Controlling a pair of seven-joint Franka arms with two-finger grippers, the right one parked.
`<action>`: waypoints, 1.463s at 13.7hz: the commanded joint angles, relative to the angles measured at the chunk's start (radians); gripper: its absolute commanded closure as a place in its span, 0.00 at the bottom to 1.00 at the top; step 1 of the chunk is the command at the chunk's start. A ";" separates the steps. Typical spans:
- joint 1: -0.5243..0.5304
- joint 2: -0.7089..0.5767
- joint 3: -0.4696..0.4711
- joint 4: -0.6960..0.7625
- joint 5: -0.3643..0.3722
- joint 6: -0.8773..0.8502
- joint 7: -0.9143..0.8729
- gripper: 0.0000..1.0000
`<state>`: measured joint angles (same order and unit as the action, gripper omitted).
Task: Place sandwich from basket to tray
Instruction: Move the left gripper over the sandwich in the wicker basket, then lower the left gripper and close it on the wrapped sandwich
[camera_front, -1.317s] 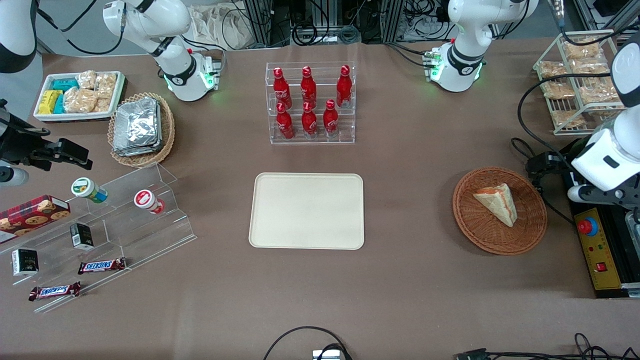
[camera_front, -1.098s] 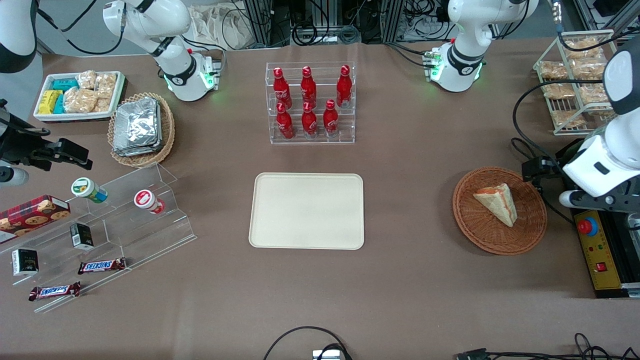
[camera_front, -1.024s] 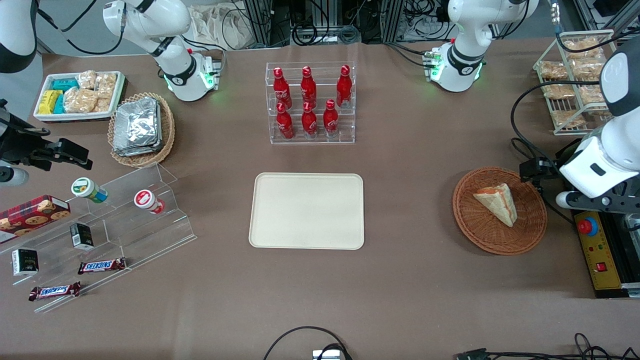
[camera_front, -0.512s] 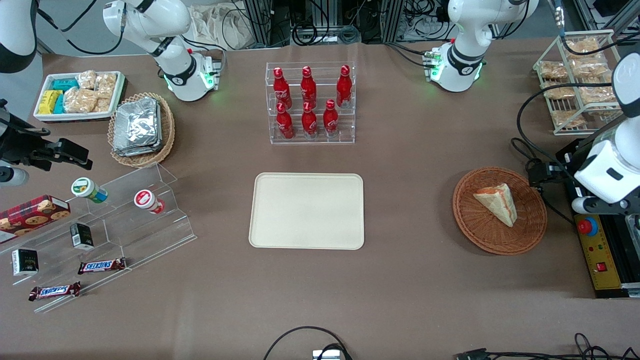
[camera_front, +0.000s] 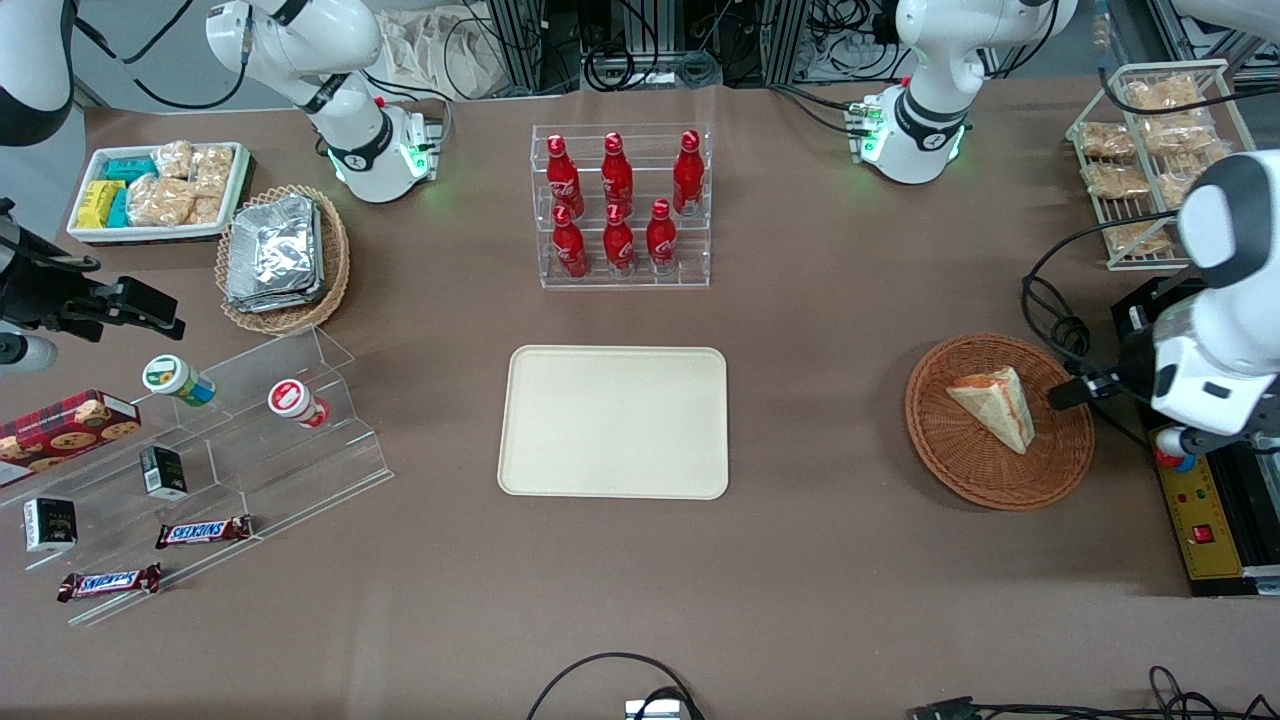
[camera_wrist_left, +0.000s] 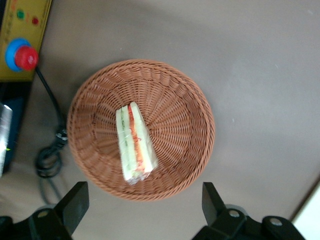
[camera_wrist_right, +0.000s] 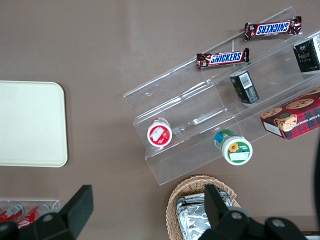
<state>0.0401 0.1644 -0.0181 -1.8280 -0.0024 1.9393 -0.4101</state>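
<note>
One sandwich (camera_front: 992, 405) lies in the basket (camera_front: 960, 470) on the bench (camera_front: 820, 560), well apart from the tray (camera_front: 614, 421). The claw (camera_wrist_left: 142, 212) hovers above the basket, fingers spread wide, holding nothing.

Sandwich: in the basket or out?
In. The sandwich lies on its side inside the basket, ungripped. The tool hovers above it, open; the tray holds nothing.
</note>
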 joint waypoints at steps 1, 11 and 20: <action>-0.009 -0.052 0.000 -0.167 -0.010 0.131 -0.127 0.00; 0.000 0.061 0.043 -0.387 -0.008 0.415 -0.210 0.00; -0.014 0.133 0.038 -0.379 -0.018 0.520 -0.266 1.00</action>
<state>0.0350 0.3065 0.0204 -2.2140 -0.0058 2.4506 -0.6514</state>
